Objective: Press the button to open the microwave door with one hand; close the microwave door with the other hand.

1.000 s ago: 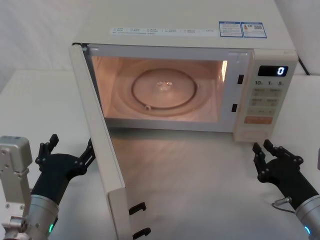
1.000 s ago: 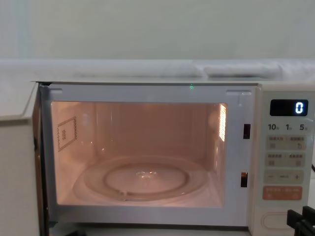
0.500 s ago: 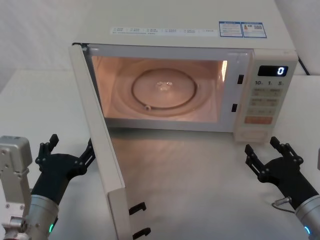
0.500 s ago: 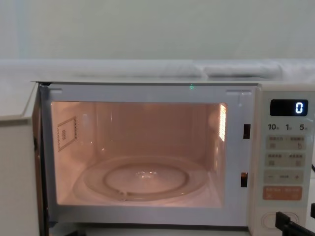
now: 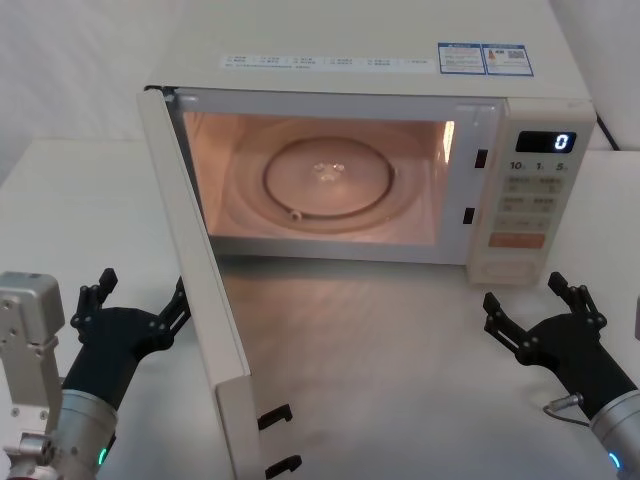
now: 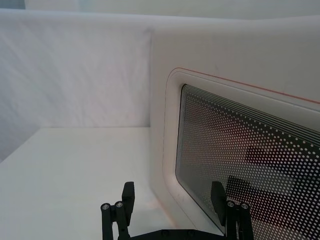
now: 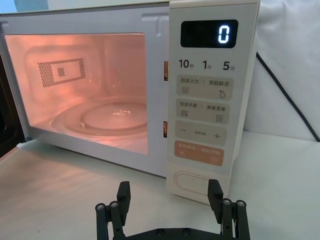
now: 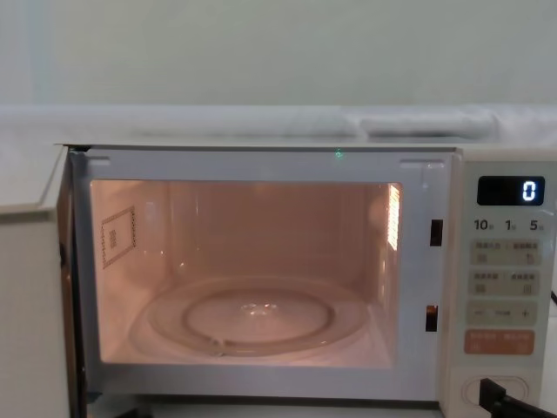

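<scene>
Head view: the microwave door (image 5: 205, 300) is swung wide open, cavity lit, so the button (image 7: 191, 182), low on the control panel (image 7: 205, 95), is evidently already pressed. Right gripper (image 5: 537, 315) is spread, empty, just before it; left gripper (image 5: 135, 315), also spread, is placed outside the door to push it shut.

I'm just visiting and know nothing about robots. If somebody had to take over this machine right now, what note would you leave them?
Right gripper: open, empty, low in front of the control panel, clear of the button.
Left gripper: open, empty, just outside the microwave door, by its window side.
Door: swung wide open on its left hinge; inside is lit, turntable bare.
Done: button press, judging by the open door.
Left: push the door shut with the left gripper.
</scene>
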Action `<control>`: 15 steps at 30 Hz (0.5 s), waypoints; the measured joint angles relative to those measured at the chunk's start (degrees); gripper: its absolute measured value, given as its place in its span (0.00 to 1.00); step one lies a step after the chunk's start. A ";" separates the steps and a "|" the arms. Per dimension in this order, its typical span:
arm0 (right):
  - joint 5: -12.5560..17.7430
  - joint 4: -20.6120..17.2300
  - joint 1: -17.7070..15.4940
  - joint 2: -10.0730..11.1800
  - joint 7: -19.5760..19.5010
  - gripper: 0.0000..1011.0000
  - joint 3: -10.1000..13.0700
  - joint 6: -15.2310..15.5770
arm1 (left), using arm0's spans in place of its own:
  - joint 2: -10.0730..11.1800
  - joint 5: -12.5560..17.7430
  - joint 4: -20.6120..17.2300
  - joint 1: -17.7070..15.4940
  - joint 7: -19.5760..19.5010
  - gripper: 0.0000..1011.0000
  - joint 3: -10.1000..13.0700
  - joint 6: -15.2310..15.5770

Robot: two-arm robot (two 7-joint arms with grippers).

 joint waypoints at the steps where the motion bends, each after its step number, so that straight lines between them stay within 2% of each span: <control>1: 0.00 0.00 0.00 0.00 0.00 0.99 0.00 0.00 | 0.00 0.00 0.00 0.00 0.00 0.99 0.00 0.00; 15: 0.00 0.00 0.00 0.00 0.00 0.99 0.00 0.00 | 0.00 0.00 0.00 0.00 0.00 0.99 0.00 0.00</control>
